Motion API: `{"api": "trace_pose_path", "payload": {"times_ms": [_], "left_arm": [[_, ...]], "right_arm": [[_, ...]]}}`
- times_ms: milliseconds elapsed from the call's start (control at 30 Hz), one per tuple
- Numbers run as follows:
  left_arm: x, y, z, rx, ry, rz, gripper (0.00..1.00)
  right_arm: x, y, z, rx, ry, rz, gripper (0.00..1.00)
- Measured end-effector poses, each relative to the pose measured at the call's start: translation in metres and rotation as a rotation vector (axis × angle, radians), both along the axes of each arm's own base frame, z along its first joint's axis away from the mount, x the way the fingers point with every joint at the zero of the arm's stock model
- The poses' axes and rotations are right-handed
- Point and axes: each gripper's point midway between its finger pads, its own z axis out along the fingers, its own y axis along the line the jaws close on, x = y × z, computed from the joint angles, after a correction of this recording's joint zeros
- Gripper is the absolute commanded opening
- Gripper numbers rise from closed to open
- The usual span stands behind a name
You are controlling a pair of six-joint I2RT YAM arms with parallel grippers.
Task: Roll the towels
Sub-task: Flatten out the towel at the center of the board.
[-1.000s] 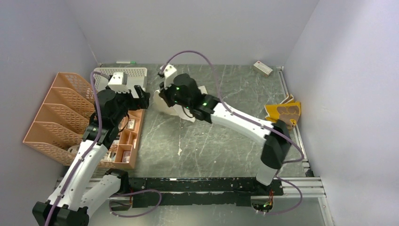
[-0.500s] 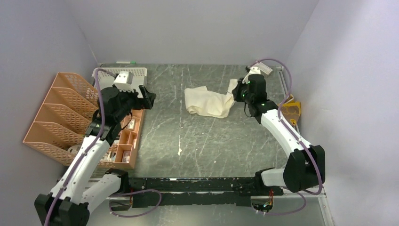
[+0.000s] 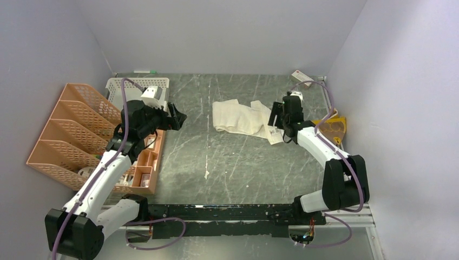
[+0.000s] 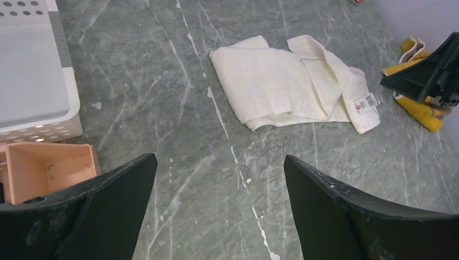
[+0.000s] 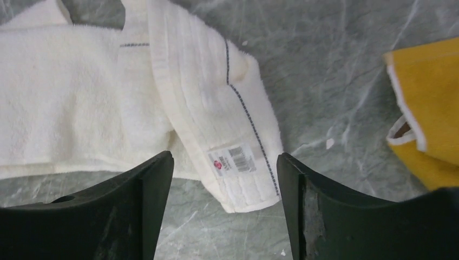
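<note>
The off-white towel [image 3: 241, 117] lies loosely spread and partly folded over itself on the table's far middle. Its stitched, labelled end [image 5: 238, 162] points toward the right arm. My right gripper [image 3: 277, 117] hovers over that end, open, with the corner lying on the table between its jaws [image 5: 224, 158] and nothing held. The mustard-yellow towel [image 3: 329, 129] sits crumpled against the right wall, also in the right wrist view [image 5: 427, 108]. My left gripper [image 3: 177, 116] is open over bare table [image 4: 220, 158], well left of the off-white towel [image 4: 281, 89].
A white perforated basket [image 3: 138, 84] stands at the back left, beside an orange file rack [image 3: 65, 130] and an orange compartment tray [image 3: 146, 162]. A small white-and-red box [image 3: 302, 77] lies at the back right corner. Metal rails run along the right and near edges.
My right arm swung from the table's middle-left to the right, pulling the off-white towel out lengthwise, then opened and let it go. The left gripper edged slightly rightward.
</note>
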Motion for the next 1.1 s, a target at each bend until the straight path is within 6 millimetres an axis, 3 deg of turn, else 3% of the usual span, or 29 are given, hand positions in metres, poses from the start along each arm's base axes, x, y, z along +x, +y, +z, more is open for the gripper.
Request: {"api": "trace_pose_path", "payload": {"times_ms": [100,200,300,400,500,567,700,767,833,867,900,933,1000,1100], "left_arm": [[0.0,0.0,0.0,-0.001,0.0,-0.002,1.0],[0.002,-0.002,-0.001,-0.002,0.001,-0.005,1.0],[0.005,-0.002,-0.006,0.002,0.013,-0.005,1.0],[0.007,-0.003,-0.012,0.006,0.029,-0.005,1.0],[0.007,-0.003,-0.013,0.007,0.031,-0.006,1.0],[0.007,-0.003,-0.013,0.007,0.031,-0.006,1.0],[0.008,-0.004,-0.017,0.009,0.042,-0.009,1.0],[0.009,-0.005,-0.021,0.012,0.054,-0.01,0.99],[0.01,-0.005,-0.025,0.015,0.067,-0.011,0.99],[0.011,-0.005,-0.027,0.017,0.071,-0.011,0.99],[0.011,-0.006,-0.028,0.018,0.076,-0.012,0.99],[0.011,-0.006,-0.029,0.018,0.077,-0.012,0.99],[0.011,-0.006,-0.03,0.018,0.08,-0.013,0.99],[0.011,-0.006,-0.029,0.017,0.079,-0.016,0.99]], "right_arm": [[0.009,-0.001,0.014,-0.035,-0.062,-0.005,0.74],[0.023,0.011,0.027,-0.065,-0.097,0.055,0.76],[0.062,0.039,0.047,-0.099,-0.137,0.164,0.78],[0.111,0.066,0.052,-0.137,-0.139,0.278,0.79],[0.157,0.082,0.031,-0.177,-0.095,0.385,0.78],[0.175,0.085,0.0,-0.194,-0.033,0.443,0.77],[0.18,0.081,-0.062,-0.19,0.107,0.519,0.74],[0.178,0.079,-0.081,-0.183,0.152,0.543,0.71],[0.179,0.08,-0.084,-0.173,0.152,0.56,0.63],[0.179,0.079,-0.084,-0.171,0.152,0.563,0.54],[0.179,0.078,-0.084,-0.171,0.152,0.567,0.43],[0.179,0.078,-0.085,-0.168,0.152,0.572,0.22],[0.177,0.08,-0.087,-0.157,0.148,0.582,0.0],[0.172,0.083,-0.087,-0.142,0.143,0.584,0.0]]}}
